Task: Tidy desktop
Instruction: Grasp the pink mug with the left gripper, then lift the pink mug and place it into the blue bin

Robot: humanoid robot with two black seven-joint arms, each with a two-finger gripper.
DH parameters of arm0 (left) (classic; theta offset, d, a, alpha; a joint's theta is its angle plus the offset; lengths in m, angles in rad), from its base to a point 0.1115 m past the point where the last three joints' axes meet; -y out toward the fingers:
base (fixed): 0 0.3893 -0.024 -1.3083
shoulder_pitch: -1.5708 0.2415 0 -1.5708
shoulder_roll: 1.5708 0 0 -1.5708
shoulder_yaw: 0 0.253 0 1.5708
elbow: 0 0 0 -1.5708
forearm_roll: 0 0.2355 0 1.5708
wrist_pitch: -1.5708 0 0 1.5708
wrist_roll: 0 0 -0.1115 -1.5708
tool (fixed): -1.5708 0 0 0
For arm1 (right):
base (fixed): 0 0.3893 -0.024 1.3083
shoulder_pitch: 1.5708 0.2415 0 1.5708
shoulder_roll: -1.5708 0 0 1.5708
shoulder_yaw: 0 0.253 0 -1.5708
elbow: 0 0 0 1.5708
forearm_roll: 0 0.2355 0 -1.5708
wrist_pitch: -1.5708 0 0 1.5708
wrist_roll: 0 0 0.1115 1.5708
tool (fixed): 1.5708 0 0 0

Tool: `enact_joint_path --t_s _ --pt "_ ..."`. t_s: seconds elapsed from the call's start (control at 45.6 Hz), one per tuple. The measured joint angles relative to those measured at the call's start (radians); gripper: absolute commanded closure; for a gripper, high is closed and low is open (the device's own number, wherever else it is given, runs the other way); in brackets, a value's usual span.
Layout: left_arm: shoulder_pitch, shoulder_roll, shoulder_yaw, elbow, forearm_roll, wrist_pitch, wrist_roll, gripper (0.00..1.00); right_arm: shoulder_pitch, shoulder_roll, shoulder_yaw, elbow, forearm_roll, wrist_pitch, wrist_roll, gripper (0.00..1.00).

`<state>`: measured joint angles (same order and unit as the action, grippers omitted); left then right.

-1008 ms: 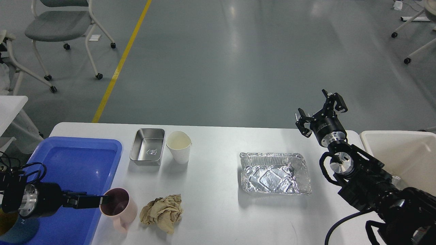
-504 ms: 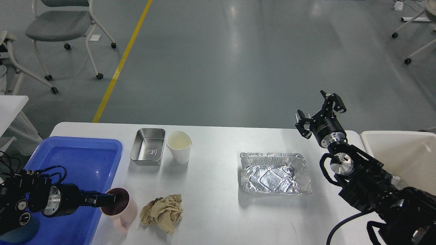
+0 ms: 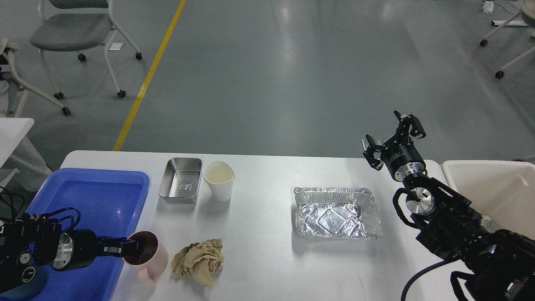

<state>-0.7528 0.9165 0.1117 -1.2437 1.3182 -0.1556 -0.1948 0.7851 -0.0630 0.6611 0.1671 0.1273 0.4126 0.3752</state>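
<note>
At desk (image 3: 259,267) front-left, left end effector (image 3: 129,247) pinches the mug (image 3: 146,256) rim, tray (image 3: 92,196) just leftward; right end effector (image 3: 393,136) open, empty, far.

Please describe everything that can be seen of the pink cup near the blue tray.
The pink cup is pale pink outside and dark maroon inside, and looks like plastic. It stands upright on the desktop, near the front edge, close beside the blue tray. A handle-like part points toward the camera at its lower side. No contents can be made out inside. The crumpled brown paper lies just to its right, apart from it. The left gripper reaches its rim, one finger seemingly inside, but whether it is shut is unclear.
</note>
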Motion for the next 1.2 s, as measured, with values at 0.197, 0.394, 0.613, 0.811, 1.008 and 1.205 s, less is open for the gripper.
enact_joint_path --t_s 0.197,0.394,0.613,0.811,1.008,1.205 --pt "0.0 0.021 0.0 -0.009 0.005 -0.029 -0.013 0.96 0.001 0.0 0.0 0.0 0.0 0.0 -0.001 0.0" --pt "-0.003 0.036 -0.002 -0.017 0.009 -0.048 -0.066 1.0 0.003 0.002 0.0 0.002 0.0 0.0 -0.001 0.0" --pt "-0.006 0.059 -0.006 -0.036 0.009 -0.05 -0.084 1.0 0.003 0.002 0.0 0.002 0.0 0.0 0.0 0.0" --pt "-0.039 0.174 -0.01 -0.113 0.009 -0.066 -0.108 1.0 0.006 0.002 0.0 0.002 0.0 0.0 0.0 0.0" --pt "-0.098 0.354 -0.011 -0.25 0.008 -0.106 -0.133 1.0 0.007 0.008 0.0 0.002 0.0 0.0 0.0 0.0" --pt "-0.106 0.485 -0.009 -0.297 0.014 -0.111 -0.135 0.99 0.008 0.015 0.001 0.005 0.0 0.0 0.0 0.0"
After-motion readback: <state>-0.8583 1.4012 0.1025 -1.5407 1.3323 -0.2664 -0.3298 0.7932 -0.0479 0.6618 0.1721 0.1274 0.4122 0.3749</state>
